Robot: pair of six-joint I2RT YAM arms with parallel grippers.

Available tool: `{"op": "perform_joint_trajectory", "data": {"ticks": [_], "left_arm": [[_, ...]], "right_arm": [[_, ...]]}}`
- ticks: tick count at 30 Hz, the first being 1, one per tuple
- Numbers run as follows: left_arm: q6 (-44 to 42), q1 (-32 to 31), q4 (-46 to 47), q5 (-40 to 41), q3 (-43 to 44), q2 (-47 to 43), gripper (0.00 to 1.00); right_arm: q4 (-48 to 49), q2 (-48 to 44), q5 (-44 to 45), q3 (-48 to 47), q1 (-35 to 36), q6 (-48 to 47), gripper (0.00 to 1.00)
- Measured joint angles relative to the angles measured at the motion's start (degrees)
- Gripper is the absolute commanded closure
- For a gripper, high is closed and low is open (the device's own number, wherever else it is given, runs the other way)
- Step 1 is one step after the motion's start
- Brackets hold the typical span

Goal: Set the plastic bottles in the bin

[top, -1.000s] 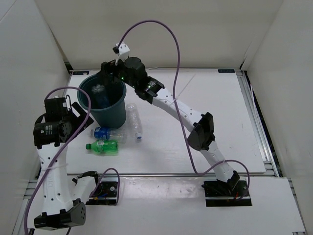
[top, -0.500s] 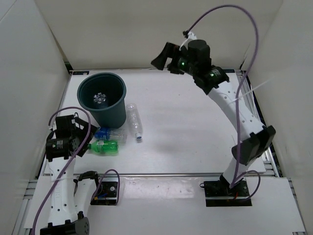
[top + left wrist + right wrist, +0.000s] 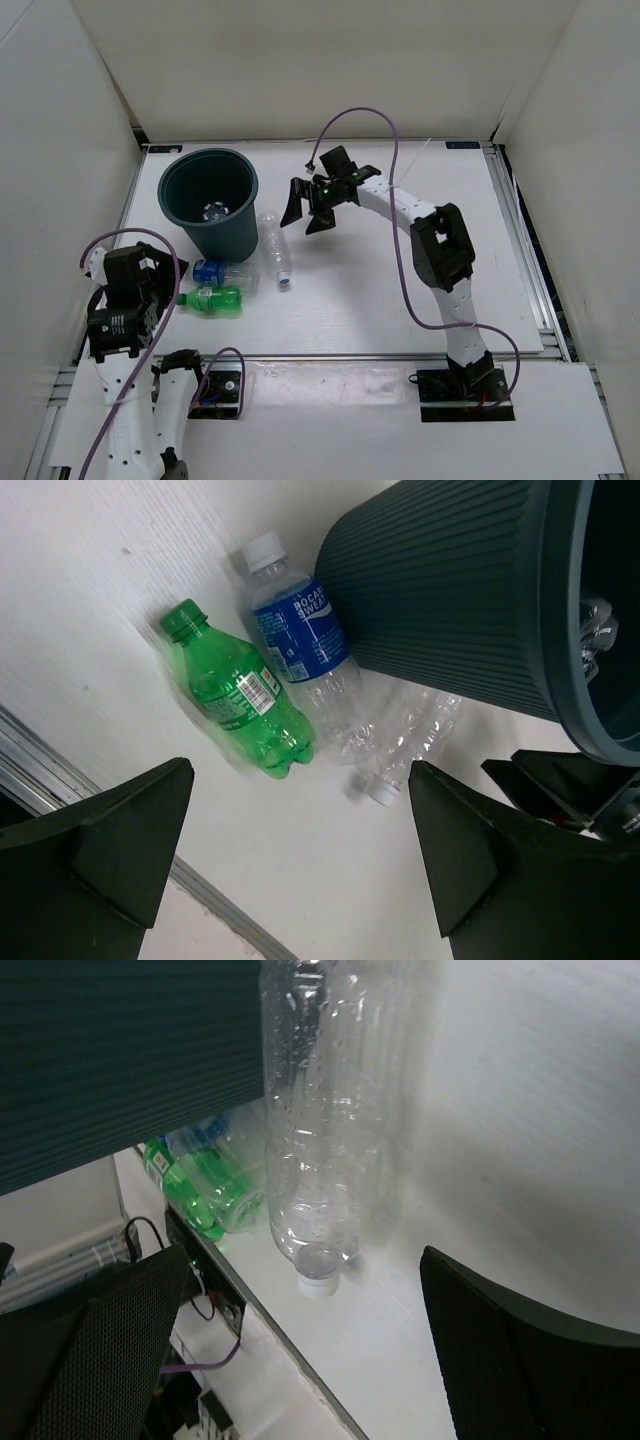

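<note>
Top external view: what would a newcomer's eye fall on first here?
The dark teal bin stands at the far left of the table, with one bottle already inside it. Three more lie beside its base: a green bottle, a blue-labelled bottle and an unlabelled bottle. The right tool hangs open just right of them.

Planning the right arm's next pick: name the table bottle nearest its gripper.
The clear bottle lying just right of the bin; the green bottle and blue-labelled bottle lie farther left.

A white table (image 3: 380, 300), framed by metal rails (image 3: 533, 262), sits between white walls (image 3: 300, 70).
</note>
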State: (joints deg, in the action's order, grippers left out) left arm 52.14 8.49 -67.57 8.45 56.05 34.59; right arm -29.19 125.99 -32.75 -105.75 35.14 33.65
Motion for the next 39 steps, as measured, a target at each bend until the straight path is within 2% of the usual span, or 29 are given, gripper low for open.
{"op": "perform_joint_trajectory", "data": {"ticks": [11, 14, 20, 21, 24, 25, 28, 30, 31, 33, 39], "left_arm": [[-1.03, 0.00, -3.58, 4.24, 2.32, -0.11, 0.00], [-1.42, 0.00, -4.81, 4.66, 2.64, -0.07, 0.00], [-2.34, 0.00, -6.82, 5.77, 2.95, -0.02, 0.00], [-2.40, 0.00, -7.17, 5.86, 2.95, -0.02, 0.00], [-2.60, 0.00, -7.63, 5.99, 2.95, -0.02, 0.00], [-2.56, 0.00, -7.72, 5.99, 2.95, -0.02, 0.00], [-1.75, 0.00, -7.89, 5.97, 2.84, -0.04, 0.00], [-0.74, 0.00, -7.74, 5.88, 2.08, -0.39, 0.00], [-0.11, 0.00, -7.65, 5.77, 1.40, -0.74, 0.00], [0.96, 0.00, -7.23, 5.49, -0.28, -1.62, 0.00], [3.76, 0.00, -6.12, 3.74, -3.48, -2.34, 0.00]], "right_arm": [[1.05, 9.66, -5.14, -8.07, 3.87, -0.59, 0.00], [0.94, 12.44, -5.40, -8.87, 4.26, -0.52, 0.04], [0.83, 15.78, -6.47, -11.13, 4.26, 0.42, 0.21], [0.96, 15.85, -6.47, -11.21, 4.17, 0.39, 0.29], [1.31, 15.74, -6.99, -10.78, 3.72, 0.61, 0.39], [1.92, 15.34, -7.15, -9.88, 3.58, 0.66, 0.45], [1.92, 12.28, -7.48, -5.27, 2.80, 0.33, 0.52], [1.81, 9.49, -7.13, -2.08, 1.77, 0.00, 0.53], [1.55, 7.96, -6.84, -0.52, 1.16, -0.17, 0.59], [0.61, 4.52, -6.36, 1.70, -0.20, -0.59, 0.64], [-0.87, -7.58, -5.25, 4.00, -4.98, -1.05, 0.67]]}}
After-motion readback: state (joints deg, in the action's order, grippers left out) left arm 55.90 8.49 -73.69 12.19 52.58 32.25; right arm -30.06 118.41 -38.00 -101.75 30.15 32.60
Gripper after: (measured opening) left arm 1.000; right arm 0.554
